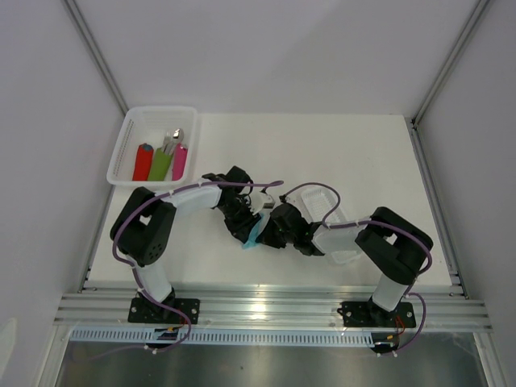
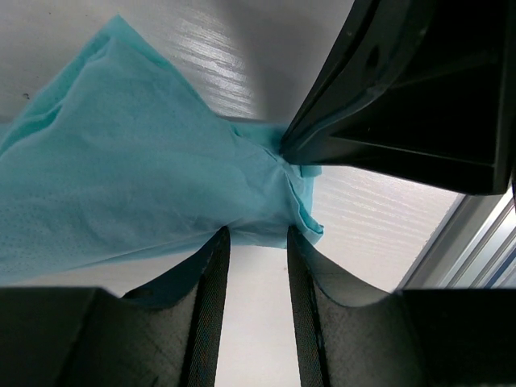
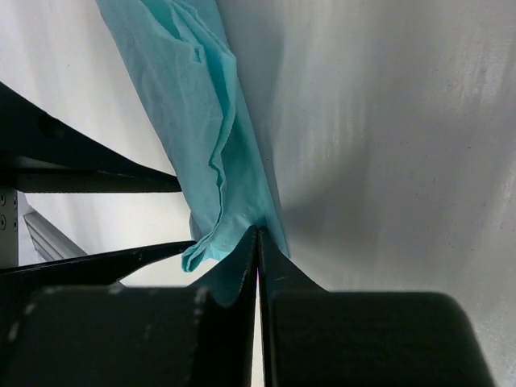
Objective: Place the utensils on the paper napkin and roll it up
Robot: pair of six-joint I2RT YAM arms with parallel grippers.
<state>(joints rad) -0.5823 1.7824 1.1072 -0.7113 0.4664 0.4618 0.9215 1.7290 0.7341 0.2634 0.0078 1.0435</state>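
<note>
- Where both arms meet near the middle of the bench [image 1: 339,153] in the top view, the paper napkin [image 1: 252,235] shows as a small teal bunch between the left gripper [image 1: 243,222] and the right gripper [image 1: 270,231]. Can't tell the state of either pair of fingers from up here.
- Same view: a white basket [image 1: 129,137] at the far-left corner holds red, green and pink rolls [image 1: 161,164] side by side, with silver cutlery tips [image 1: 172,142] poking out the far ends. A white tray [image 1: 322,203] lies partly under the right arm.
- Left wrist: left gripper [image 2: 258,238] fingers [image 2: 211,306] are apart, bare bench visible in the gap. The paper napkin [image 2: 137,185] lies crumpled on the bench just past the tips, near edge at the tips, not clamped. The right gripper [image 2: 294,149] sits at upper right, its tip pinching the gathered corner.
- Right wrist: right gripper [image 3: 258,238] fingers [image 3: 234,322] are pressed together, clamped on the lower edge of the paper napkin [image 3: 201,121]. It runs away from the tips as a folded, wrinkled strip on the bench. The left fingers [image 3: 89,161] show as dark shapes at left, just beside it.
</note>
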